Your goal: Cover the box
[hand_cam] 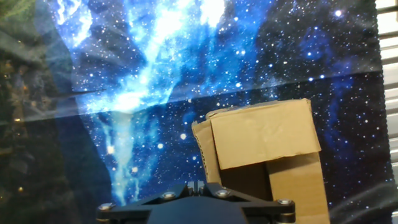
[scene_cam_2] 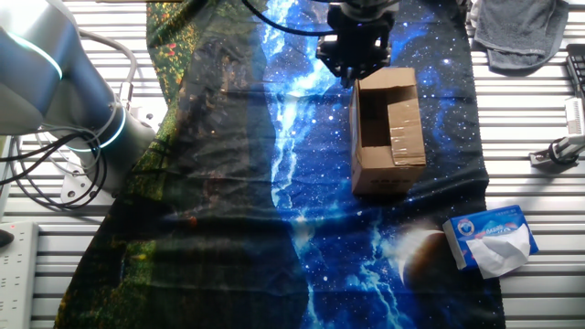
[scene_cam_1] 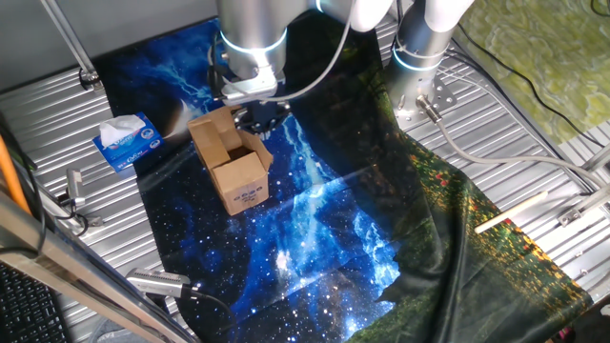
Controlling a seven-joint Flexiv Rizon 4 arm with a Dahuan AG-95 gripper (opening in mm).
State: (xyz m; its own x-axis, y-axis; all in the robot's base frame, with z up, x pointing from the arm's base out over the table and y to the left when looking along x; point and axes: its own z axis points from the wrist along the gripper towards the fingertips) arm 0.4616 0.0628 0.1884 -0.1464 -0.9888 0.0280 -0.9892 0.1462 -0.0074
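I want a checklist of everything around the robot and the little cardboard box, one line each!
Surface: galaxy-print cloth over ribbed metal table.
Job's things: cardboard box, top partly open, one flap folded in.
Clutter: blue and white tissue box; grey cloth.
Grippers: gripper at the box's edge; shut.
Cables: grey cables by the arm base.
Surroundings: black keyboard, metal poles, green patterned mat.

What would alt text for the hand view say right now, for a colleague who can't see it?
Looking down past the gripper, whose dark base fills the bottom edge, a brown cardboard box sits at lower right with one top flap folded partly over its opening. It rests on a blue galaxy-print cloth, with a ribbed metal table at the right edge.
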